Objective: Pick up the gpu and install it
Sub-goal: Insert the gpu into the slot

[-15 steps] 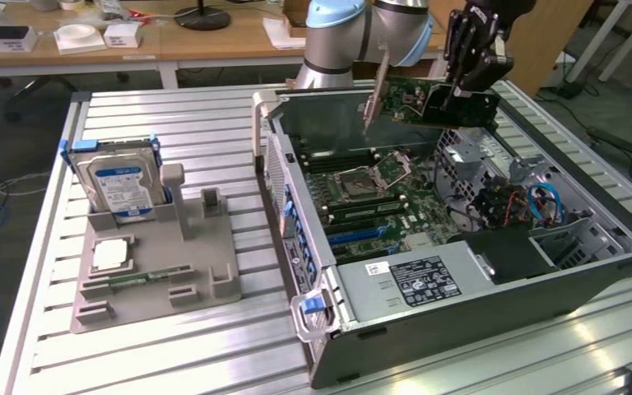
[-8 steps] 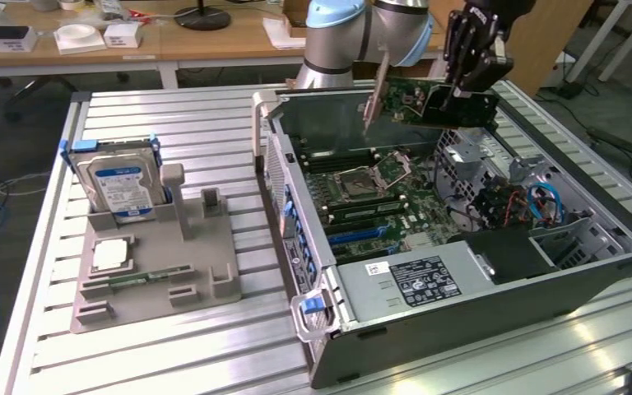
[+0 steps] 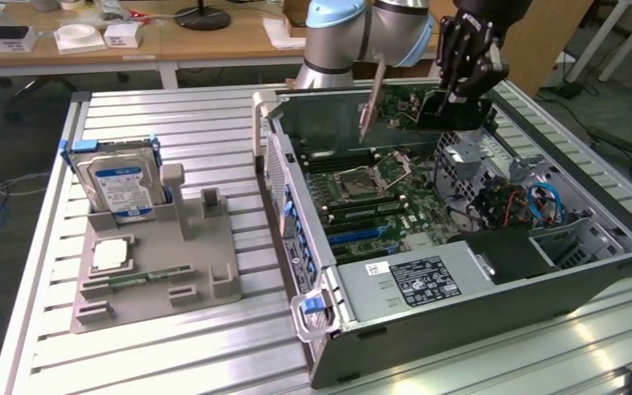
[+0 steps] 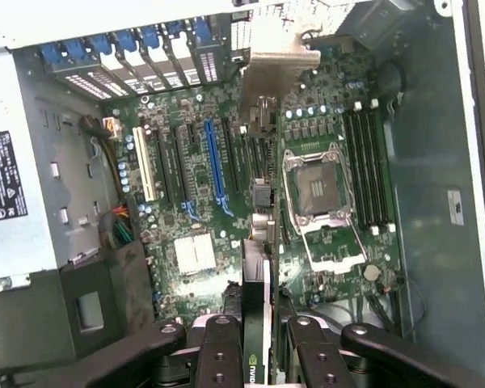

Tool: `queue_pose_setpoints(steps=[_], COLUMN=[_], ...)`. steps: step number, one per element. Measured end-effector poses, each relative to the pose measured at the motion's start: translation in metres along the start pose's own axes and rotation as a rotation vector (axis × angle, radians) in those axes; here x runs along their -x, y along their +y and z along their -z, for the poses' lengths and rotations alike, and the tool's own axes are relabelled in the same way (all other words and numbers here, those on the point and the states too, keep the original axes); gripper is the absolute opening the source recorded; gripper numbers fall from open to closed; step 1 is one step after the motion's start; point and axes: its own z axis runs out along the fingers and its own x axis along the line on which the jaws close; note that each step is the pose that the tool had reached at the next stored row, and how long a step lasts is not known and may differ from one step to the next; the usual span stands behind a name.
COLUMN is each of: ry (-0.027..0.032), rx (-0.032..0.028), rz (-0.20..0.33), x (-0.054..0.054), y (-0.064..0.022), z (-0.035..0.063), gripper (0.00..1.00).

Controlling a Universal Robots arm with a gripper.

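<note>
Gripper (image 3: 449, 100) partly closed, fingers (image 4: 219, 356) clamped on both faces of the gpu (image 3: 401, 105). Card hangs edge-down just under the gripper, with its metal bracket (image 4: 279, 69) at the end away from the fingers. Below the gripper: open computer case (image 3: 459, 329), motherboard (image 4: 194, 194), blue slot (image 4: 214, 162).

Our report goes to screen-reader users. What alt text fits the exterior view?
A robot arm's gripper holds the gpu, a green card with a metal bracket, in the air over the motherboard of an open computer case lying on a slatted metal table. At the exterior view's left, a grey tray holds an upright hard drive.
</note>
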Motion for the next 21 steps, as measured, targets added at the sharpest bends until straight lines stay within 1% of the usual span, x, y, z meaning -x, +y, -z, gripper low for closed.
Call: queue_pose_setpoints(steps=[2,7,9,15,17,18,19,20,21], ry=[-0.002,-0.0018,-0.0017,-0.0017,-0.0017,-0.0016,-0.0021,-0.0014,-0.0014], rx=[0.0005,0.0017,0.0022,0.0026,0.0026,0.0023,-0.0002,0.0011,0.0015], rz=[0.01,0.082,0.101,0.131,0.136,0.142,0.146,0.146,0.172], x=[-0.001,-0.001,-0.001,-0.003,-0.004,-0.005,-0.008,-0.009,-0.009], y=[0.0023,0.0024,0.0027,0.0052,0.0077,0.011,0.0163,0.0174,0.0173], z=[-0.0035,-0.0096,-0.0122,-0.0225,-0.0259,-0.0303,-0.0374,-0.0436,-0.0511], gripper=[0.26,0.26,0.26,0.26,0.26,0.26,0.26,0.26,0.26])
